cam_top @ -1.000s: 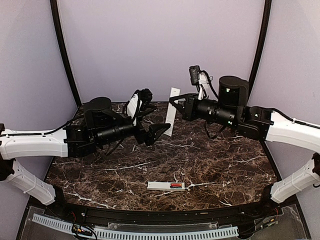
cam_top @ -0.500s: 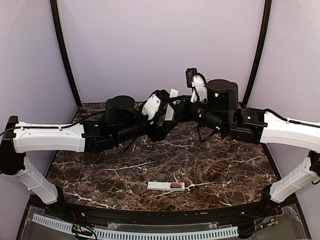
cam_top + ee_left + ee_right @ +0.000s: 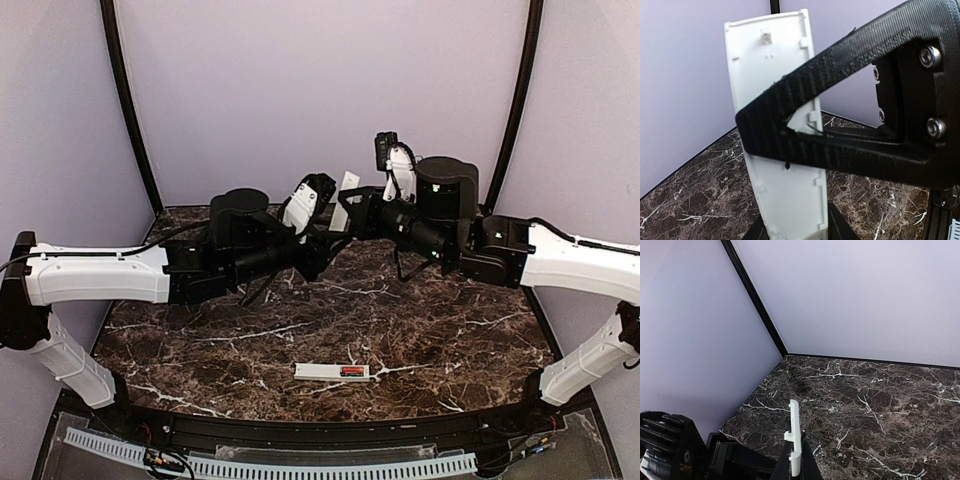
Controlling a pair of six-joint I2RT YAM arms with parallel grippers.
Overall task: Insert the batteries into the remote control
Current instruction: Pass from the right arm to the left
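The left gripper (image 3: 328, 243), which a second ago hung wide open just to the left of the cover plate (image 3: 348, 190), has moved slightly right to meet it. Its jaws are now much narrower, and the right gripper's black finger (image 3: 855, 55) lies across the plate's inner face with its small clips, but whether they actually pinch the plate cannot be told. Far below this gripper, toward the arm bases, the remote control (image 3: 325, 371) lies flat on the bench (image 3: 450, 340) exactly where it lay before. It is well apart from both grippers, and the red battery (image 3: 351, 371) sits near its right end. Just to the right of the left gripper, the right gripper (image 3: 358, 212) is clamped shut on the upright white plate, which shows edge-on between its fingers in the right wrist view. Its arm has shifted a little to the left, while the plate's top stands about where it did.
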